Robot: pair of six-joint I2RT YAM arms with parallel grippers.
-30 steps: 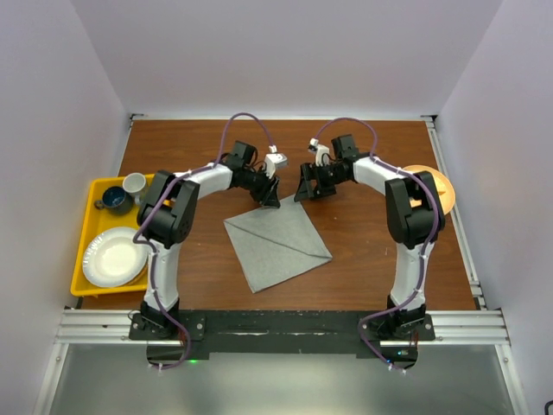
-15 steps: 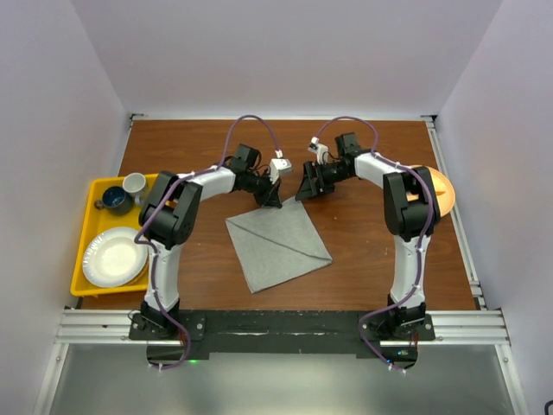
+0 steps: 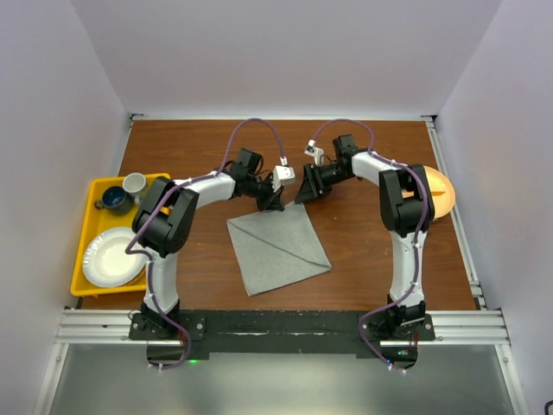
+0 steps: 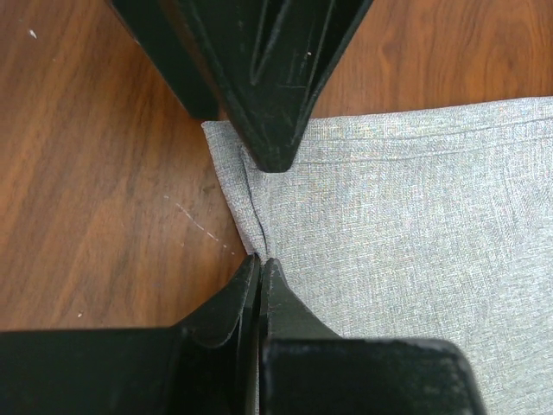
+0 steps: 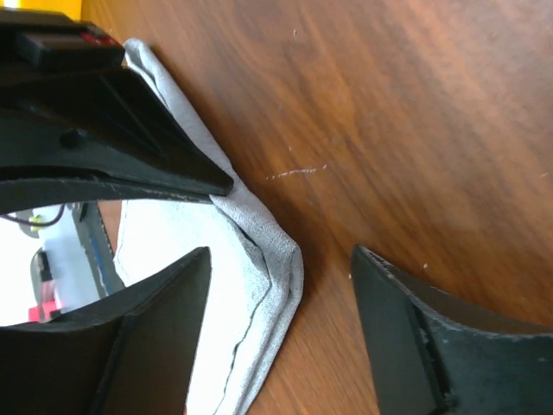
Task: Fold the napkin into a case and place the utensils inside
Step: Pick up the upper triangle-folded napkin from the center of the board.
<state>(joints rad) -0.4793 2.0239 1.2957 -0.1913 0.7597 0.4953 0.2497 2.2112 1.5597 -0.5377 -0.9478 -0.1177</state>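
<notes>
Quick update from my end: the left gripper (image 4: 259, 266) had just snapped shut in the last second, going from half open to fully pinched on the far corner of the plain light-grey cloth napkin (image 3: 278, 249). On the left wrist view I could see a little wrinkle of fabric running straight into the closed tips, so I'm calling that a real hold on the cloth, not a miss. The right gripper (image 5: 281, 252) was a bit narrower than a moment before but had a clear gap. It straddled that same corner, one finger over the fabric and the other over the brown wooden table (image 3: 371, 251), gripping nothing yet. The napkin itself lay flat mid-table between the two arms, a diagonal fold line across it, and it had barely shifted. To me that meant the pick-up for the next fold was half set, with the case not formed. Couldn't spot the copper utensils anywhere in my views.
</notes>
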